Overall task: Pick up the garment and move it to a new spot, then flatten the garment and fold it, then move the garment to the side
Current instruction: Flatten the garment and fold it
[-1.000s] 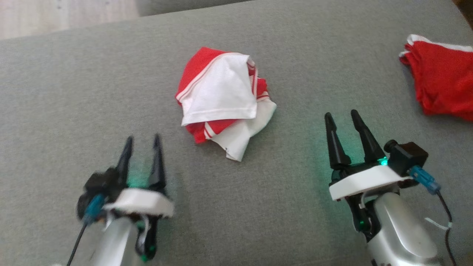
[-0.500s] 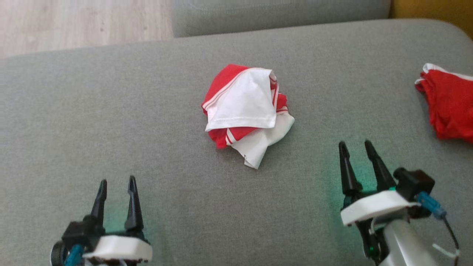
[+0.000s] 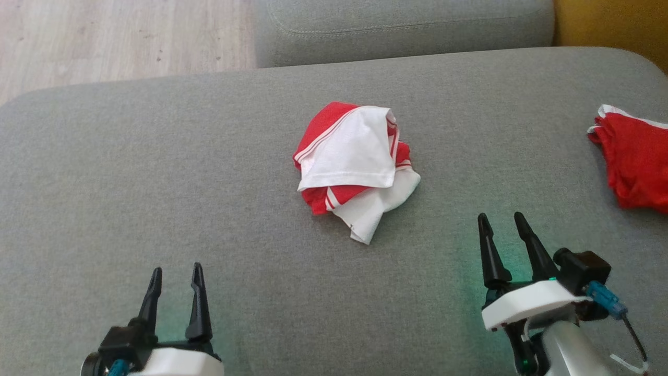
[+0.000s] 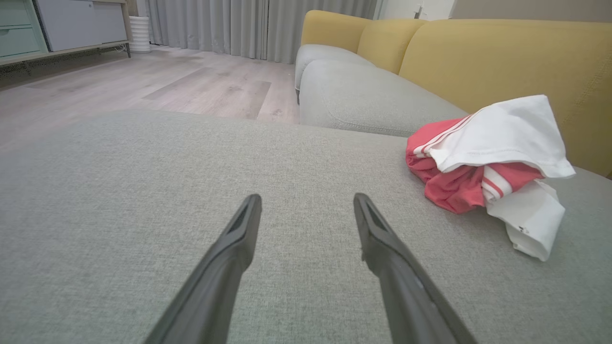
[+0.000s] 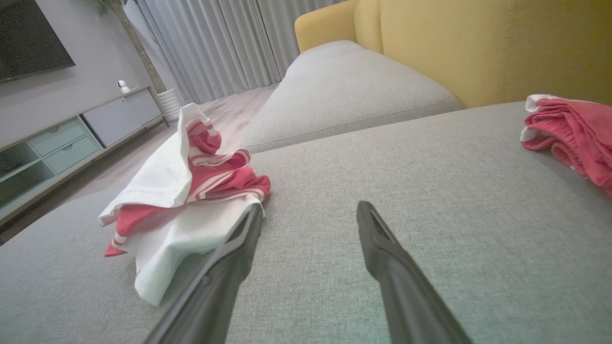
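Observation:
A crumpled red and white garment lies bunched in the middle of the grey sofa cushion. It appears at the right of the left wrist view as the garment and at the left of the right wrist view as the garment. My left gripper is open at the lower left, well short of the garment, holding nothing. My right gripper is open at the lower right, a little to the right of the garment and apart from it.
A second red garment lies at the cushion's right edge. A further grey seat cushion sits beyond, with a yellow backrest at the far right and wooden floor past the far left edge.
The head camera has shifted, so the whole scene sits lower and to the right. My left gripper has pulled back toward the bottom edge. The garment lies as before.

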